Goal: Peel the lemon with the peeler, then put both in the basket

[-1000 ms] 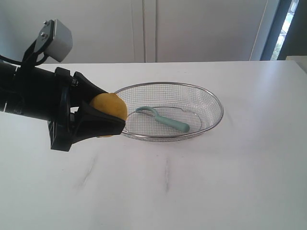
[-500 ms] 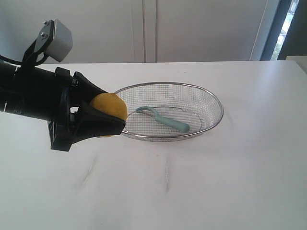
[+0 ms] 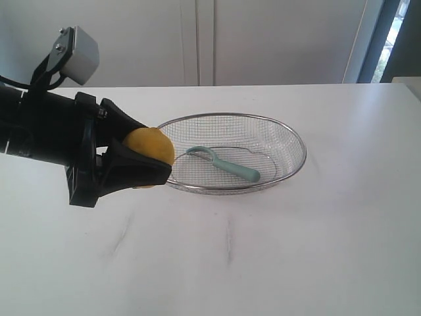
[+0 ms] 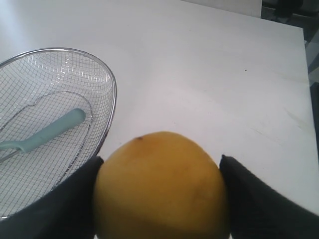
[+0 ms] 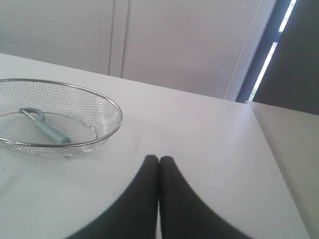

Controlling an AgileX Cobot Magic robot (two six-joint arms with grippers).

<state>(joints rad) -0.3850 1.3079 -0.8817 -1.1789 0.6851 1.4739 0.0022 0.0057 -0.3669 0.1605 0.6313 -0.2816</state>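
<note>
My left gripper (image 3: 150, 155) (image 4: 160, 162) is shut on the yellow lemon (image 3: 152, 145) (image 4: 160, 184), one black finger on each side of it. It holds the lemon above the table, just beside the left rim of the wire basket (image 3: 289, 131) (image 4: 112, 89). The teal peeler (image 3: 230, 165) (image 4: 47, 134) (image 5: 46, 128) lies flat inside the basket (image 5: 115, 108). My right gripper (image 5: 159, 158) is shut and empty, over bare table to the right of the basket; it does not show in the exterior view.
The white table (image 3: 263, 257) runs all round the basket. Its right edge (image 5: 264, 144) lies close to my right gripper. Pale cabinet doors (image 3: 204, 39) stand behind the table.
</note>
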